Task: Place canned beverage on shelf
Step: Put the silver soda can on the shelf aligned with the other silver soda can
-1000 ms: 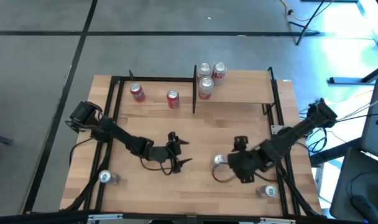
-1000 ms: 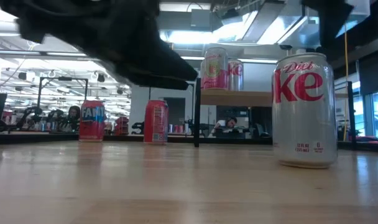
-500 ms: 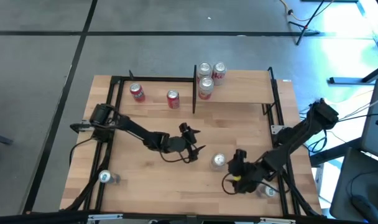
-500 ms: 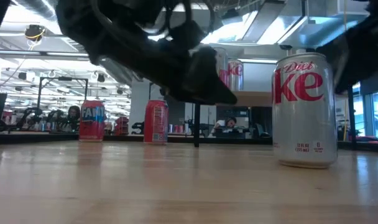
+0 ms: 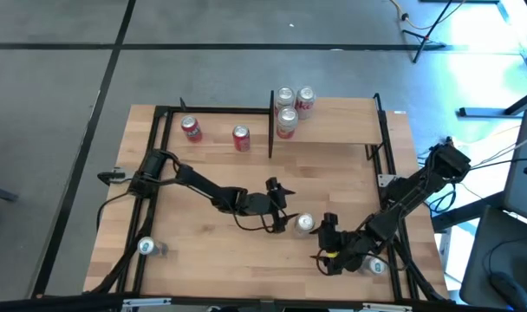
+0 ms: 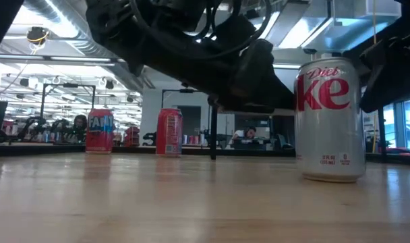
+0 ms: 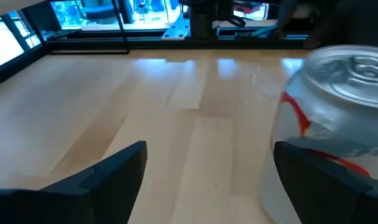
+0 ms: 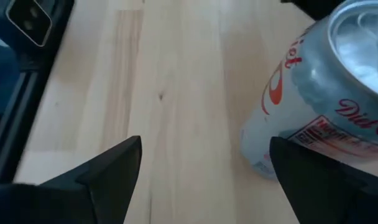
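A silver Diet Coke can [image 5: 304, 224] stood upright near the tabletop's middle; the raised light-wood shelf [image 5: 333, 130] occupied its back-right corner.

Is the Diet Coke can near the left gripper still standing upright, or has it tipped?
Upright. The Diet Coke can stands on its base on the tabletop, lid facing up in the high view. The open left gripper is beside it, not yet around it.
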Robot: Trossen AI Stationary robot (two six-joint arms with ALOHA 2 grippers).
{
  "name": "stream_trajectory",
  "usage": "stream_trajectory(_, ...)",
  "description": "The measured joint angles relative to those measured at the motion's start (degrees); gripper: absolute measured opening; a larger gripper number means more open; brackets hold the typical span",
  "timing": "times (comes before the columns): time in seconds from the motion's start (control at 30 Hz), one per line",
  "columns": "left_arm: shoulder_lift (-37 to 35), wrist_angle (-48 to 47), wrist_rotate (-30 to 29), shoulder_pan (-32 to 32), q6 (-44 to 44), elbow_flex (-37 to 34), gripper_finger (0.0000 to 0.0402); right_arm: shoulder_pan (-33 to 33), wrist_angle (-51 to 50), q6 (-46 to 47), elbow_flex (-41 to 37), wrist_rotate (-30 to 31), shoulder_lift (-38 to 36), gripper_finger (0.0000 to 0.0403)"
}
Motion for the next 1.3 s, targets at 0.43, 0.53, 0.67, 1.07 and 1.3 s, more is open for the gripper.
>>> stream_trajectory(0.43, -0.02, -1.66, -2.19, -2.69, -0.01, -0.02, 0.0346, -0.28, -6.55, 1.47, 0.11, 0.68, -0.15, 0.0342)
stream_trajectory(0.53, -0.04, -1.86, -2.19, -3.1, -0.02, -0.02, 0.0346, -0.33, -8.21, 2.02, 0.11, 0.81, -0.15, 0.0342)
stream_trajectory(0.67, -0.04, -2.27, -2.64, -3.57, 0.29, -0.02, 0.0346, -0.42, -10.38, 3.6, 0.09, 0.91, -0.13, 0.0342)
stream_trajectory(1.07, -2.18, -11.26, -2.9, -4.05, 0.42, -0.09, 0.0346, -0.42, -31.88, 7.34, 10.77, -3.46, -0.13, 0.0342)
stream_trajectory(1.3, -6.38, -31.06, -4.78, -7.78, -7.19, -0.09, 0.0346, -0.48, -43.73, 4.5, 24.53, 6.38, -0.15, 0.0342)
